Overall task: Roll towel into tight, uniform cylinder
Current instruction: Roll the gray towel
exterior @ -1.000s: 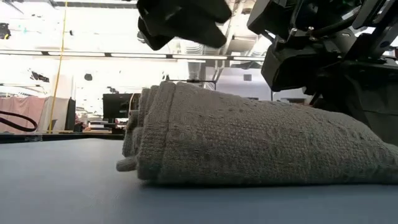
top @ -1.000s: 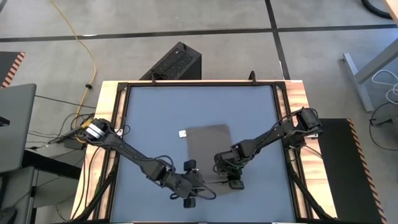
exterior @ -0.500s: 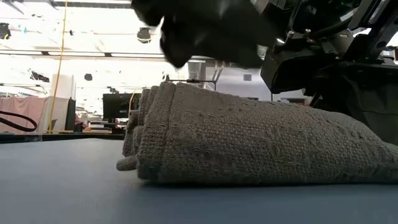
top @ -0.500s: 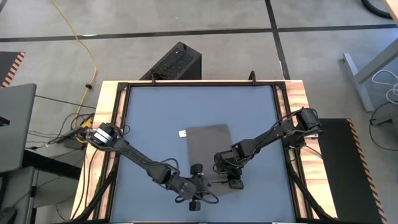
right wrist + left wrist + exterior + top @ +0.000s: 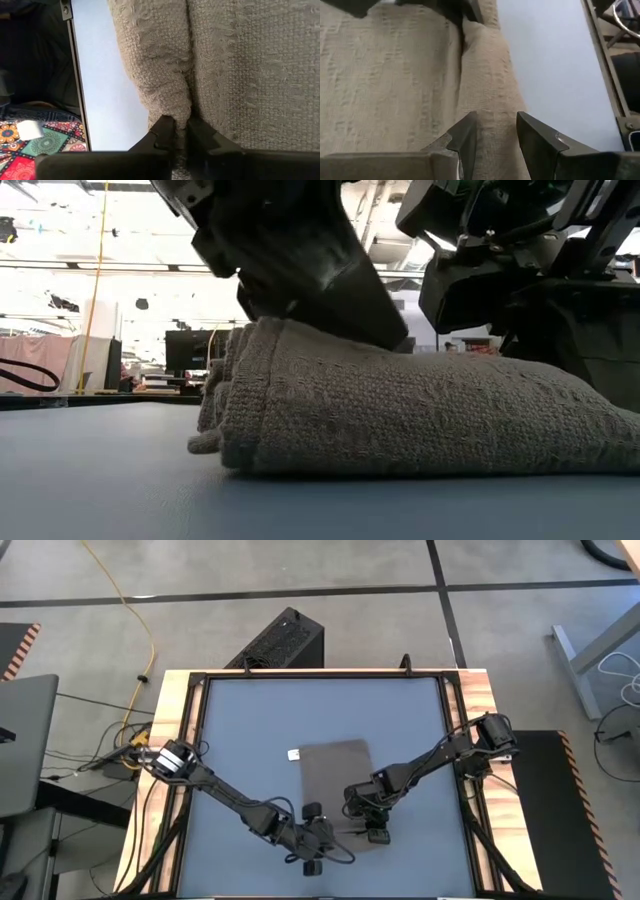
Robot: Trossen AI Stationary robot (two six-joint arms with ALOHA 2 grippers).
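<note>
We see the towel [image 5: 336,780] lying just below the centre of the high view on the blue-grey tabletop [image 5: 250,720], its flat taupe part reaching up toward the middle of the frame and its rolled edge sitting at the lower end, where both arms meet; a small white tag [image 5: 294,754] shows at its upper left corner. In the low view the roll [image 5: 400,415] fills the middle and right of the frame, its spiralled end facing left and resting on the table. The left gripper [image 5: 312,838] comes in from the lower left of the high view and sits at the left end of the roll — in the left wrist view its fingers [image 5: 465,137] stand apart over the rolled fold, straddling the cloth without pinching it. The right gripper [image 5: 376,824] reaches in from the right side of the high view to the roll's right end, and in the right wrist view its fingertips [image 5: 162,131] are drawn nearly together with a ridge of towel clamped between them — so we read it as gripping the cloth
</note>
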